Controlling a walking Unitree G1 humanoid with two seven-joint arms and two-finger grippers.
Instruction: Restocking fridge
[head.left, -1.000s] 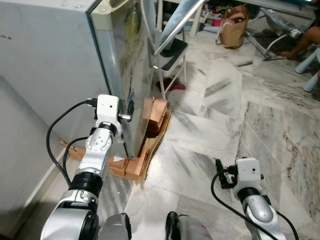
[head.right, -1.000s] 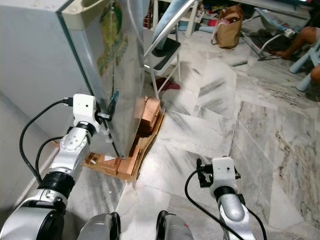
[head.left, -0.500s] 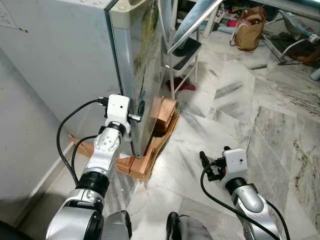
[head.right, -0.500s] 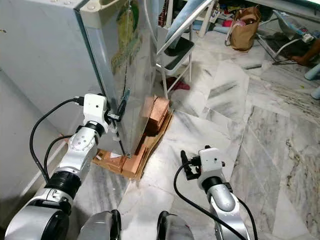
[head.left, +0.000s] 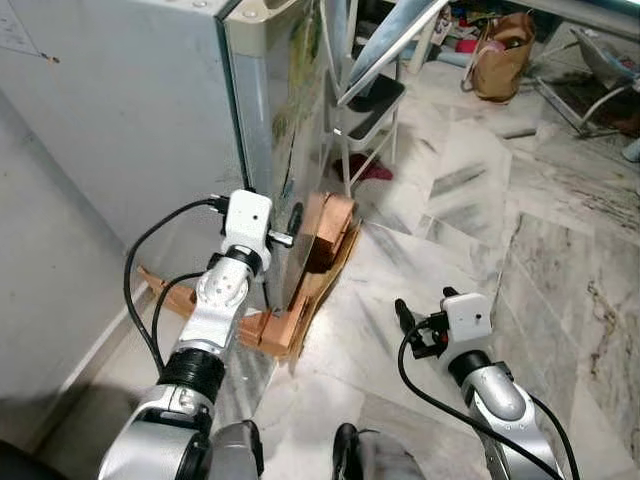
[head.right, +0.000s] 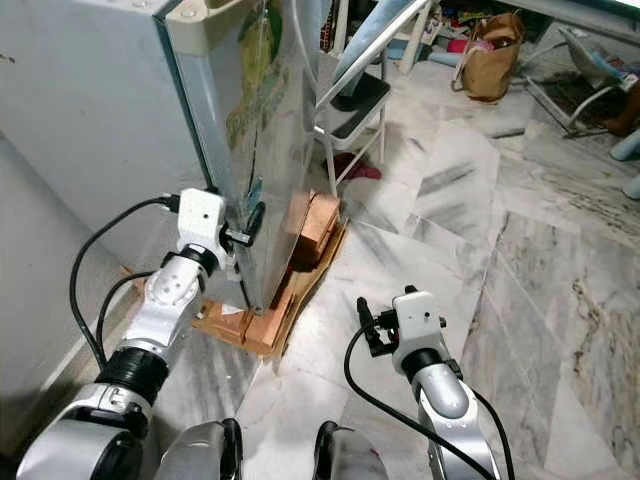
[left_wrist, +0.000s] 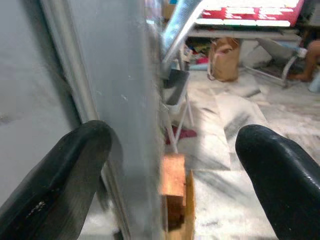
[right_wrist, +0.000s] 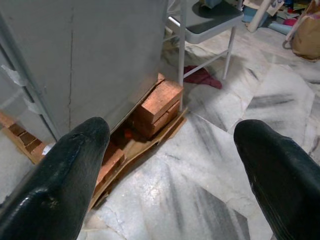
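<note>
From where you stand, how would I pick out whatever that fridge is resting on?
Find the tall grey fridge on the marble floor. Under its bottom edge sit orange-brown bricks on flattened cardboard. Unlike the folding chair just behind, they are low, blocky and clay-coloured.

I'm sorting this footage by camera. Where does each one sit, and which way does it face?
Left and right eye views: on the head, looking down at the fridge, marble floor, both arms.
Left wrist view: on the left arm, left gripper open, one finger either side of the fridge door's edge.
Right wrist view: low on the right arm, right gripper open, facing the bricks.
All show the fridge and bricks.
</note>
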